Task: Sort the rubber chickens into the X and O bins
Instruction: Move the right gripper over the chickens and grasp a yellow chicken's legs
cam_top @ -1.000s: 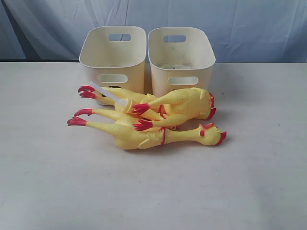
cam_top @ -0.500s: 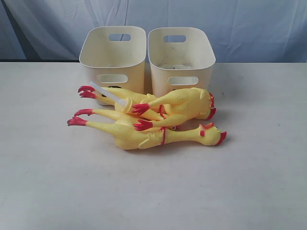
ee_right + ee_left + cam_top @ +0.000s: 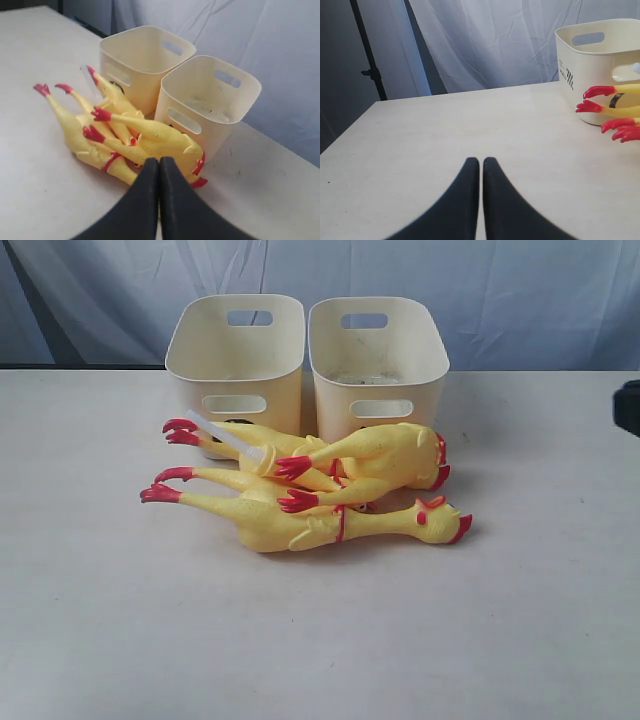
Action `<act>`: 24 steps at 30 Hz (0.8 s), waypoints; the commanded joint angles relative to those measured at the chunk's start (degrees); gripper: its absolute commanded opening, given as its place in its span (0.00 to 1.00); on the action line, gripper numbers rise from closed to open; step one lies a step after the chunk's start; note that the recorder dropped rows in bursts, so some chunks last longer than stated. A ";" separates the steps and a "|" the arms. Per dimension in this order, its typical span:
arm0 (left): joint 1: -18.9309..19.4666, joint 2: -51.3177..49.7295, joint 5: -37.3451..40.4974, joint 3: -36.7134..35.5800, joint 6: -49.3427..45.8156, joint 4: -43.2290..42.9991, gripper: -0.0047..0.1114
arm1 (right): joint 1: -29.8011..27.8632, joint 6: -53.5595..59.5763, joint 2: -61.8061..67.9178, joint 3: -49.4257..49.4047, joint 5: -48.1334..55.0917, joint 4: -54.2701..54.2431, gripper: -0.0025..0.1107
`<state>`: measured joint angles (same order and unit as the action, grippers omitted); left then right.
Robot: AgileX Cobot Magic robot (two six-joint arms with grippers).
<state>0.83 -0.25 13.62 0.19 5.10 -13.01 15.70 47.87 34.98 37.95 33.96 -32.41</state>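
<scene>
Three yellow rubber chickens lie piled in front of two cream bins. The front chicken [image 3: 300,525] has its head to the right. A second chicken [image 3: 385,455] lies across a third chicken [image 3: 245,448] whose red feet touch the left bin [image 3: 235,380]. The right bin [image 3: 335,390] stands beside it. The chickens hide the bins' marks; only a dark bit [image 3: 616,100] shows. My left gripper [image 3: 480,161] is shut and empty, far left of the pile. My right gripper [image 3: 159,161] is shut and empty, high above the table, well to the right of the pile.
A pale curtain hangs behind the table. The table's back edge runs just behind the bins. A dark stand [image 3: 370,70] is beyond the table's left corner. A dark part of the right arm [image 3: 630,405] shows at the exterior view's right edge.
A dark part of the right arm has come into the right edge of the exterior view. The chickens and bins have not moved.
</scene>
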 commanded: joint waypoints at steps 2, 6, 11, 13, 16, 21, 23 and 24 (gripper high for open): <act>0.18 0.25 -0.27 -0.19 0.20 -0.06 0.07 | 4.99 4.19 9.40 4.11 1.41 8.54 0.02; 0.18 0.25 -0.27 -0.19 0.20 -0.06 0.07 | 8.51 4.60 15.22 6.08 1.54 13.86 0.02; 0.18 0.25 -0.27 -0.19 0.20 -0.06 0.07 | 13.35 11.15 19.68 6.89 -3.80 14.60 0.02; 0.18 0.25 -0.27 -0.19 0.20 -0.06 0.07 | 15.09 11.64 21.39 6.89 -6.51 14.60 0.02; 0.18 0.25 -0.27 -0.19 0.20 -0.06 0.07 | 17.01 12.06 24.03 6.89 -9.11 15.89 0.02; 0.18 0.25 -0.27 -0.19 0.20 -0.06 0.07 | 20.00 12.06 28.97 6.89 -13.63 20.62 0.02; 0.18 0.25 -0.27 -0.19 0.20 -0.06 0.07 | 21.09 12.06 31.20 6.89 -15.28 22.24 0.02; 0.18 0.25 -0.27 -0.19 0.20 -0.06 0.07 | 21.65 12.06 32.36 6.89 -16.33 22.95 0.02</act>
<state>0.83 -0.25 13.62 0.19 5.10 -13.01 35.99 59.57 64.73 44.58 20.66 -11.87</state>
